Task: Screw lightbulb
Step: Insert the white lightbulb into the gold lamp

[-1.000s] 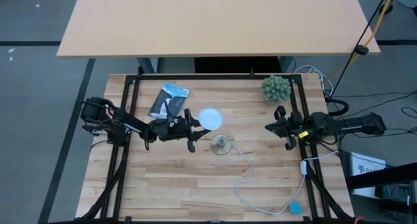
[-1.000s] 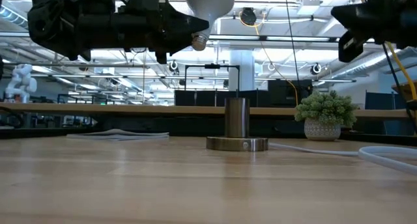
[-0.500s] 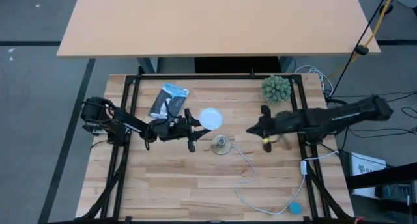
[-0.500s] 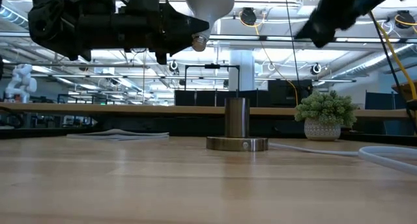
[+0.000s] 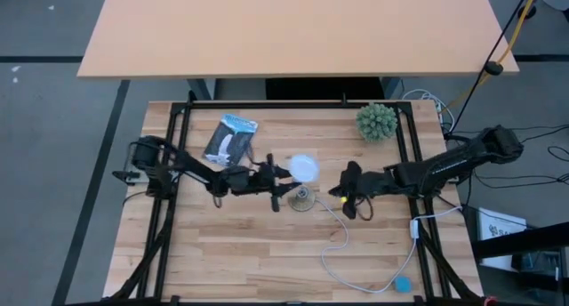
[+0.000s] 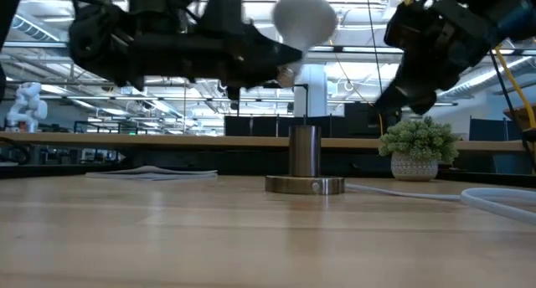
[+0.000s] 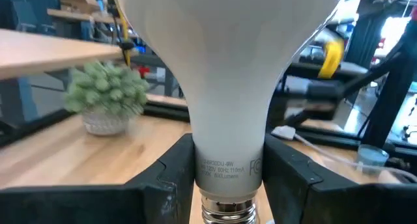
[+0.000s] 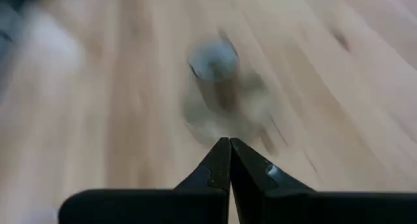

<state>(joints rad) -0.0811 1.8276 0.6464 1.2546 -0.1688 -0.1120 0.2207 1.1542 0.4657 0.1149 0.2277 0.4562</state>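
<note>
High view, bulb: one white frosted bulb [image 5: 304,168] held in the air by the left jaws [image 5: 283,180], just beside and partly over the socket [image 5: 302,198].
High view, right jaws: the right jaws [image 5: 348,193] hang just on the other side of the socket, apart from the bulb.
High view, surface: pale wood planks [image 5: 240,253]; one round tan socket with a white cord [image 5: 340,239], one spiky green plant [image 5: 377,121], one flat packet [image 5: 228,137].
Low view, bulb: smooth round dome [image 6: 305,18] above the upright metal socket [image 6: 305,162], tilted, its narrow end in the dark left jaws [image 6: 285,64]; bulb and socket do not touch.
Low view, right jaws: the right jaws [image 6: 394,94] hang high, beside the plant in its pale pot [image 6: 417,146].
Left wrist view, bulb: the bulb [image 7: 228,61] fills the frame; the two dark fingers [image 7: 167,177] are clamped on its tapered neck, just above the ribbed grey screw base [image 7: 228,215].
Right wrist view, jaws: the two dark fingertips [image 8: 219,160] are pressed together, holding nothing; the socket [image 8: 219,87] lies blurred ahead of them.
</note>
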